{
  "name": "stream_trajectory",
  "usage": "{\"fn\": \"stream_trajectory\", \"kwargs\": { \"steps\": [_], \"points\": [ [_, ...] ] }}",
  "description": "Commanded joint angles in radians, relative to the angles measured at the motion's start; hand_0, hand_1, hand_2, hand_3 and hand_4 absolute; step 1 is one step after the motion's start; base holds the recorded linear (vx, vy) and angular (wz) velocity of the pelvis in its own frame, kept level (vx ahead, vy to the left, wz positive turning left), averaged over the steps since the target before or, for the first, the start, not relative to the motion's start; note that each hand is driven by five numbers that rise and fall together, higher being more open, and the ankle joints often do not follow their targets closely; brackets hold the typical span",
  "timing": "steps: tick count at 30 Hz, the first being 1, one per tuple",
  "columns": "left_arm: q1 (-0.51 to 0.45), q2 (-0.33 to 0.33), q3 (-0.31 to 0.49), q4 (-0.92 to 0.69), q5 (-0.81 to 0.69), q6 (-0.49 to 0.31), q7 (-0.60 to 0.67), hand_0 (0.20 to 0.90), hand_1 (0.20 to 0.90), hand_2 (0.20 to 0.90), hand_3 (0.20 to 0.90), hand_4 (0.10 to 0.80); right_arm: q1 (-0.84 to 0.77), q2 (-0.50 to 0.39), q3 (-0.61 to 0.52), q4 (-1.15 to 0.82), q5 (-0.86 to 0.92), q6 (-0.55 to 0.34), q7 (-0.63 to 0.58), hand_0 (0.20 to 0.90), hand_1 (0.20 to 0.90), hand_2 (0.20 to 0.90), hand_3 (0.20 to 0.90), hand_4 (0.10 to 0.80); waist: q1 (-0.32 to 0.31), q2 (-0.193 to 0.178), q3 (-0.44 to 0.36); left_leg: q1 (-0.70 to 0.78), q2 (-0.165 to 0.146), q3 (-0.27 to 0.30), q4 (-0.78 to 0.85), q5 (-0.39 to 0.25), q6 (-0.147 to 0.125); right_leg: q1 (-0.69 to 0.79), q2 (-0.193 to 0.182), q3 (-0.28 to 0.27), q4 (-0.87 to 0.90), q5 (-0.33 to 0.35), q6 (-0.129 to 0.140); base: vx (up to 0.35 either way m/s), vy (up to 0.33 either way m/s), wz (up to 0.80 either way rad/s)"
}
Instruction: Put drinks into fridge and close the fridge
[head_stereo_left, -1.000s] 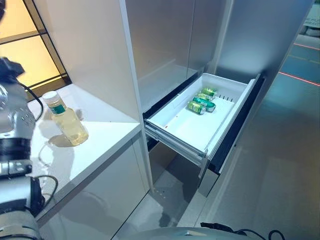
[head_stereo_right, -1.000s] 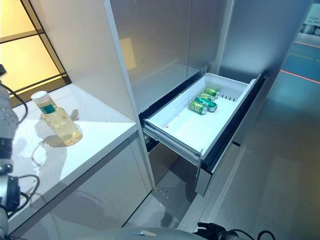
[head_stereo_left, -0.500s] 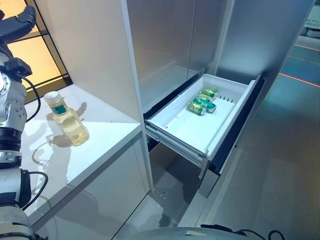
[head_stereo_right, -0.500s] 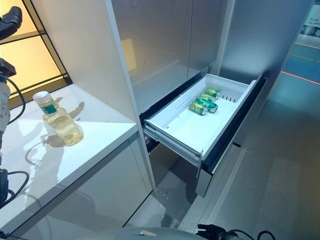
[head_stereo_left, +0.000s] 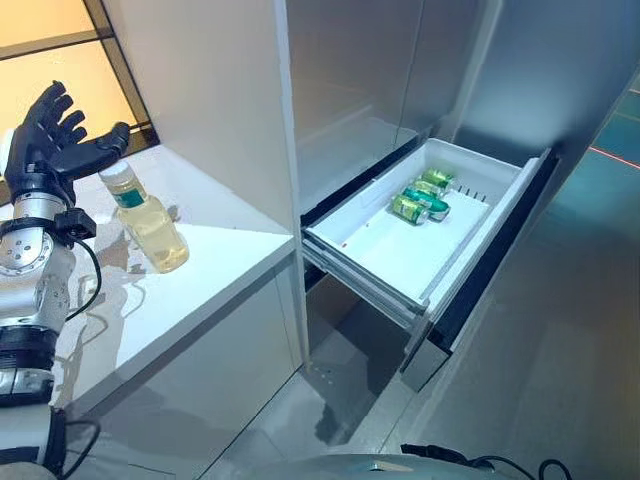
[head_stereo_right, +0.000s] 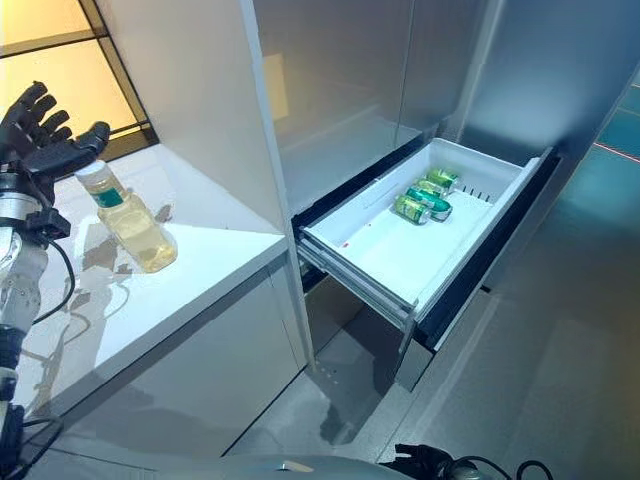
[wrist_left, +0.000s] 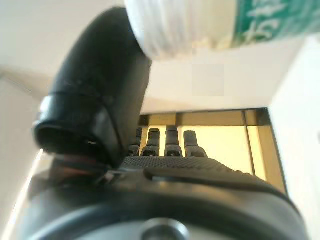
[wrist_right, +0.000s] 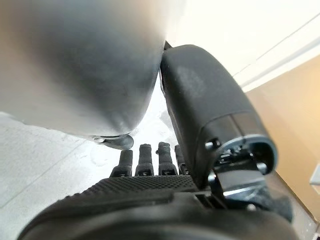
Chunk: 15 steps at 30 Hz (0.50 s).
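Note:
A clear bottle (head_stereo_left: 150, 215) of yellow drink with a white cap and a green label stands on the white counter (head_stereo_left: 225, 250) at the left. My left hand (head_stereo_left: 48, 140) is open, its fingers spread, just left of the bottle's top, and its thumb reaches toward the cap. In the left wrist view the thumb (wrist_left: 97, 85) lies right beside the cap (wrist_left: 177, 25). Green cans (head_stereo_left: 420, 198) lie at the far end of the open white fridge drawer (head_stereo_left: 385, 255). My right hand (wrist_right: 150, 200) is open and holds nothing.
A tall white cabinet wall (head_stereo_left: 210, 90) stands between the counter and the fridge. The drawer's dark front panel (head_stereo_left: 500, 255) juts out over the grey floor (head_stereo_left: 560, 380). A lit yellow window (head_stereo_left: 60, 40) is behind the counter.
My left hand has come down from the upper left to beside the bottle's cap, fingers spread. The camera has shifted, so the whole scene sits further right.

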<state>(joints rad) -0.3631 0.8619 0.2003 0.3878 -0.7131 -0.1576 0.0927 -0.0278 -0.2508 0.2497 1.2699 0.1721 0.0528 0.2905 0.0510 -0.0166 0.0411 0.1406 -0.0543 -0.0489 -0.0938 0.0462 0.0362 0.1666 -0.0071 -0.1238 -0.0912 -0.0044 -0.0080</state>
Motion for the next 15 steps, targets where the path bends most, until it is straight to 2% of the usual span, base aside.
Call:
{"fn": "stream_trajectory", "kwargs": {
  "steps": [1,4,15],
  "points": [
    [-0.011,0.01,0.092,-0.091,0.026,-0.081,-0.013,0.9,0.9,0.9,0.9,0.8,-0.003,-0.039,0.003,0.025,-0.049,0.012,0.026,0.9,0.9,0.9,0.9,0.8,0.015,0.057,-0.02,0.012,-0.003,0.032,0.007,-0.109,-0.009,-0.027,0.003,-0.023,0.081,-0.09,0.047,-0.002,0.023,0.13],
    [0.048,-0.061,0.079,-0.137,0.049,-0.078,-0.038,0.9,0.9,0.9,0.9,0.8,-0.002,-0.035,0.003,0.018,-0.058,0.014,0.026,0.9,0.9,0.9,0.9,0.8,0.025,0.052,-0.014,0.009,-0.004,0.024,0.007,-0.105,-0.009,-0.027,0.0,-0.035,0.084,-0.092,0.046,0.0,0.019,0.12],
    [0.101,-0.145,0.038,-0.22,0.104,-0.062,-0.031,0.9,0.9,0.9,0.9,0.8,-0.001,-0.038,0.002,0.009,-0.075,0.017,0.035,0.9,0.9,0.9,0.9,0.8,0.032,0.048,-0.001,0.008,-0.002,0.021,0.007,-0.098,-0.012,-0.022,-0.001,-0.049,0.088,-0.096,0.046,0.005,0.011,0.07]
  ]
}}
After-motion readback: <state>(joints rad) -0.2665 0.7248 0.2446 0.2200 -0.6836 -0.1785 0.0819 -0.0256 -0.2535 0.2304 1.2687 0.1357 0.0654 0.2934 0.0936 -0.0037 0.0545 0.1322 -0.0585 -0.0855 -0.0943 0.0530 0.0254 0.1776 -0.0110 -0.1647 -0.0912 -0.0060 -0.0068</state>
